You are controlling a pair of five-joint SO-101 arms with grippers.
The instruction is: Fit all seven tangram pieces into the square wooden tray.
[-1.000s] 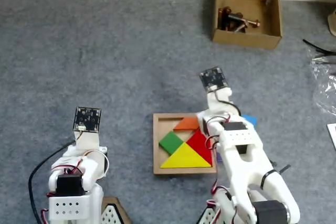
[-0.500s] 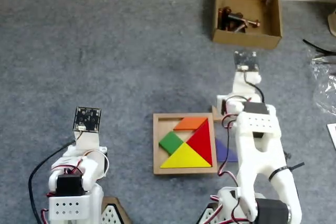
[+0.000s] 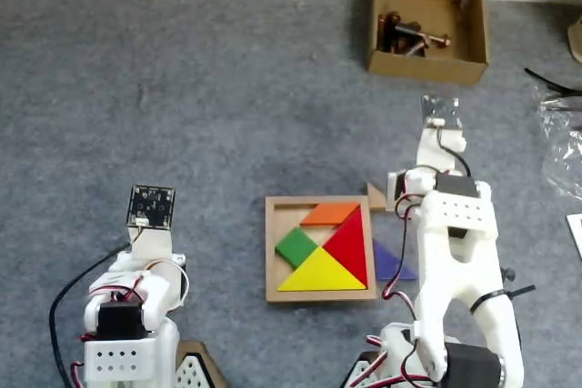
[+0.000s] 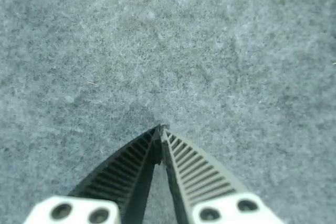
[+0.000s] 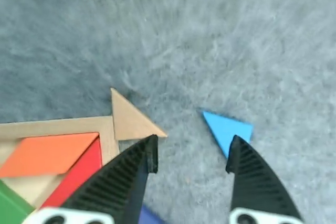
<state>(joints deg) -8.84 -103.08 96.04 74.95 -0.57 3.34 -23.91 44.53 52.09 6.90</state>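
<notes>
Leftmost, the left end effector [image 4: 160,128] hovers over the grey felt desk [image 3: 182,88], fingers pressed together. The square wooden tray [image 3: 270,252] holds an orange parallelogram [image 3: 329,214], green square [image 3: 296,246], red triangle [image 3: 349,247] and yellow triangle [image 3: 320,274]. A tan wooden triangle [image 5: 130,120] touches its corner. The right end effector [image 5: 192,142], spread and empty, hangs between that and a small blue triangle [image 5: 229,129].

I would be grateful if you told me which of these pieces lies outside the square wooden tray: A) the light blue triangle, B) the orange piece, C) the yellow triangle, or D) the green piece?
A: in the right wrist view the light blue triangle lies on the grey carpet, apart from the wooden tray and close to the open right pincer.
</notes>
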